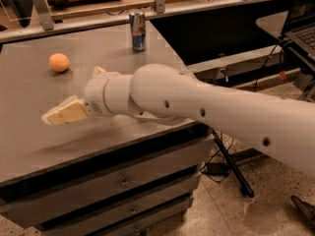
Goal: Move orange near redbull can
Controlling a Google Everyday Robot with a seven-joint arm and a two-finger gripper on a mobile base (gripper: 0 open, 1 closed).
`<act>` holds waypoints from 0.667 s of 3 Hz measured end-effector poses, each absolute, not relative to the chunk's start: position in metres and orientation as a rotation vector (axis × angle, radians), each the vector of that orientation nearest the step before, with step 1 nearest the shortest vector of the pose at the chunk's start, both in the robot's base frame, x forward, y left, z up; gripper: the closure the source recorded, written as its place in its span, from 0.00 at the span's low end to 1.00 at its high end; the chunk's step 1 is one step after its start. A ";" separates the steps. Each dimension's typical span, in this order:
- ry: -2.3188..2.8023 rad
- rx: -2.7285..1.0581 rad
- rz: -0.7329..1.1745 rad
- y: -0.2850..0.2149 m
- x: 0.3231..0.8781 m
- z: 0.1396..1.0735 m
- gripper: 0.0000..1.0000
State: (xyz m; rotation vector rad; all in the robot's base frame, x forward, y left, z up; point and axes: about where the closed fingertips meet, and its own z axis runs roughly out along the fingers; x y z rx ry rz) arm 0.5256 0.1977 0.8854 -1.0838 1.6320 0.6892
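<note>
camera view | gripper (66, 113) low over the grey table (29, 146), jaws wide open and empty | orange (59, 62) on the table beyond the jaws, apart from them | redbull can (137, 31) upright, farther back and right of the jaws

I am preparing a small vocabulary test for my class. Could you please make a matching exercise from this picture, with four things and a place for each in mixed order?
Things:
1. orange
2. redbull can
3. gripper
4. laptop

Places:
A. upright near the far edge of the table
B. over the table's front left part, in front of the fruit
C. resting on the table's left part, apart from the can
D. at the picture's upper right, off the table

Pairs: 1-C, 2-A, 3-B, 4-D
</note>
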 end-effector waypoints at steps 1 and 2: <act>1.624 -1.009 0.672 0.226 0.543 0.885 0.00; 1.616 -0.971 0.675 0.258 0.561 0.888 0.00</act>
